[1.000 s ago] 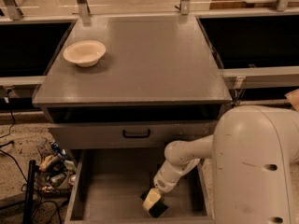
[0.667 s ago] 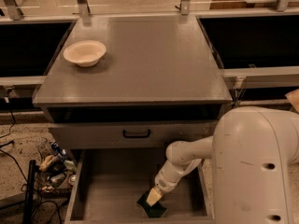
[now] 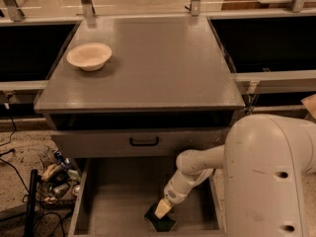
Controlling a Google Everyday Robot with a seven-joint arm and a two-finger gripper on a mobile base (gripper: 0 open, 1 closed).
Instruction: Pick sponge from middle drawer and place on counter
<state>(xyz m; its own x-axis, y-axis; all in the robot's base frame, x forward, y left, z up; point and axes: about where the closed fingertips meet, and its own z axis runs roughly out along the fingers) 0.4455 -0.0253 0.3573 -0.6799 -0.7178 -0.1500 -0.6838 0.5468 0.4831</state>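
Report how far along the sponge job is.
Done: the middle drawer stands open and the arm reaches down into it. In hand: the hand is low near the drawer's front, right at the sponge, which lies on the drawer floor; a secure grasp cannot be confirmed. Left: lift the sponge out and set it on the counter, where a bowl sits toward the left rear.

My arm (image 3: 196, 166) juts left from bulky white upper link (image 3: 269, 177), elbow bent, forearm angled steeply down. My gripper (image 3: 163, 208) points down, low inside middle drawer (image 3: 113, 201), right of centre.
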